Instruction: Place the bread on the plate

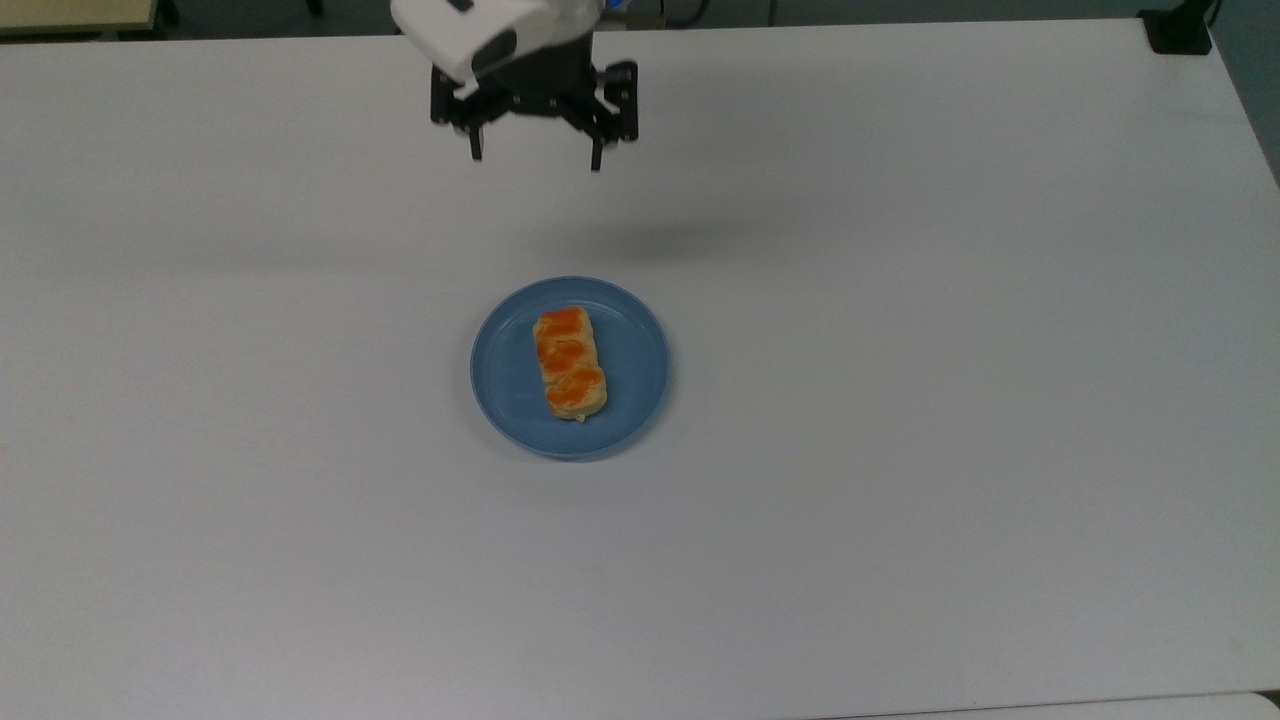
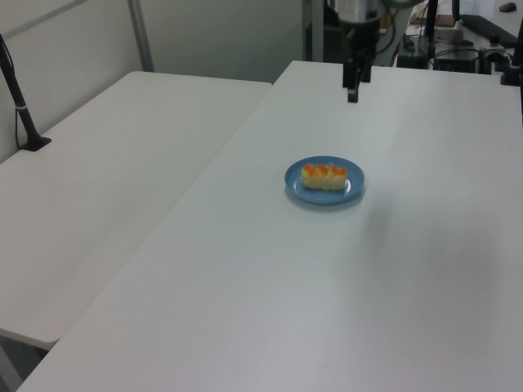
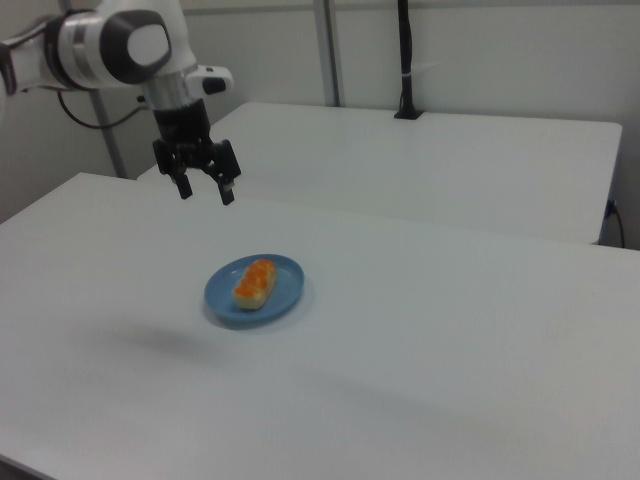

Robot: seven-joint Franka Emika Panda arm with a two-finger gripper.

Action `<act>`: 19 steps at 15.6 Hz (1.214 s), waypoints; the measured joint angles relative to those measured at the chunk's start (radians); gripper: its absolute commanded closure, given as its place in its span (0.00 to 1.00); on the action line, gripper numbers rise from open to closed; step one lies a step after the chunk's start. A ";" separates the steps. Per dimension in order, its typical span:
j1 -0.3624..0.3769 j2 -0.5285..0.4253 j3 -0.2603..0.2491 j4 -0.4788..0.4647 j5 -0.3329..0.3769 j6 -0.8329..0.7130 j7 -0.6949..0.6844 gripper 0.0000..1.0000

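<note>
The small oblong pale-yellow bread with orange-brown glazed lobes lies flat inside the round, shallow blue plastic plate, near its middle, so the task looks done. The hand hangs high above the white surface, well apart from the plate, fingers spread and empty.

Small oblong pale-yellow bun w/ orange-brown glazed lobes on top, on round shallow blue plastic plate; flat white table; black two-finger gripper w/ white housing above.
</note>
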 measured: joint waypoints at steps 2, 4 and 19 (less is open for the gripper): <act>-0.002 -0.046 0.000 -0.004 0.000 -0.032 0.000 0.00; -0.002 -0.082 0.000 -0.021 0.001 -0.040 -0.003 0.00; -0.003 -0.109 -0.006 -0.052 0.002 -0.079 -0.003 0.00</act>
